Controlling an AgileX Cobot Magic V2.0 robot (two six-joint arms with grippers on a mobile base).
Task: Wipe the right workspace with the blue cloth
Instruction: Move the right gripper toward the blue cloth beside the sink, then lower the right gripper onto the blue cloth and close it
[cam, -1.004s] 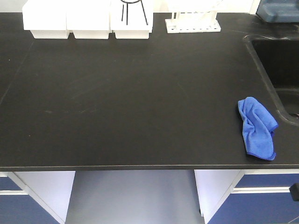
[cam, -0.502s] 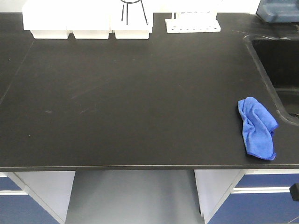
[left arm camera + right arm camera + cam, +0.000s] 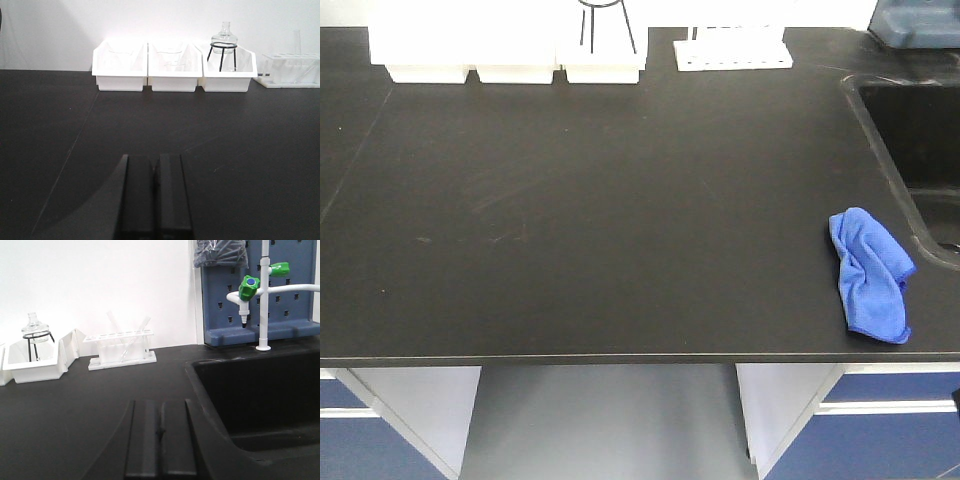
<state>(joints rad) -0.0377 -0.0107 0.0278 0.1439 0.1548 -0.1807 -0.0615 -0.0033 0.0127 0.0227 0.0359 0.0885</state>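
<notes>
progress: by my judgement nothing was done yet; the cloth point(image 3: 870, 275) lay ungrasped and no arm was near it in the front view
cloth: crumpled on the bench point(image 3: 620, 220), just left of the sink point(image 3: 876, 150) at its near end, close to the bench's front edge
left gripper point(image 3: 156, 167): fingers pressed together on nothing, low over the bench, well left of the sink
right gripper point(image 3: 161, 412): fingers likewise together and empty, just left of the sink, facing the back wall
right workspace: judged in view; the surface to wipe was probably the right part of the bench shown, where the cloth lay
left to do: all of it, namely open a gripper, take the cloth and wipe the right workspace
bins point(image 3: 175, 75): three white ones in a row at the back, well left of the sink
bin nearest the sink: held a glass flask point(image 3: 223, 37) on a black wire stand point(image 3: 222, 55)
other two bins: perhaps faint clear glassware, too washed out to tell
rack point(image 3: 120, 352): white, at the back between bins and sink, a few glass tubes point(image 3: 131, 340) leaning in it
sink: dark basin, nothing seen in the part shown; a tap point(image 3: 263, 315) with green knobs stood behind it
</notes>
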